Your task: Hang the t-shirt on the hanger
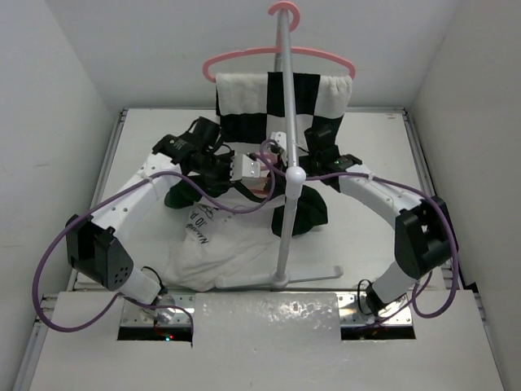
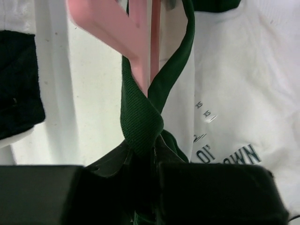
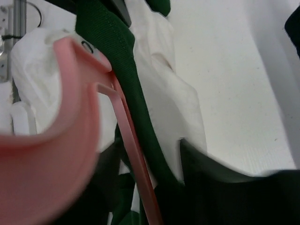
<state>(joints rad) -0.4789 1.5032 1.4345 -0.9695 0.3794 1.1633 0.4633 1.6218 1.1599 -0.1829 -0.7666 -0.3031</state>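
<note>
White-walled worktop carried the t-shirt. Its green collar was pinched in the left end effector and looped around the hanger, whose stem ran straight ahead, between both arms. Whether the right end effector gripped anything could not be told.

The t-shirt is cream-white with a dark green collar and sleeves and dark lettering on the chest. The hanger is pink. A second hanger is the same pink and carries a black-and-white checkered cloth. The arms are white with black joints, and the cables are purple.
</note>
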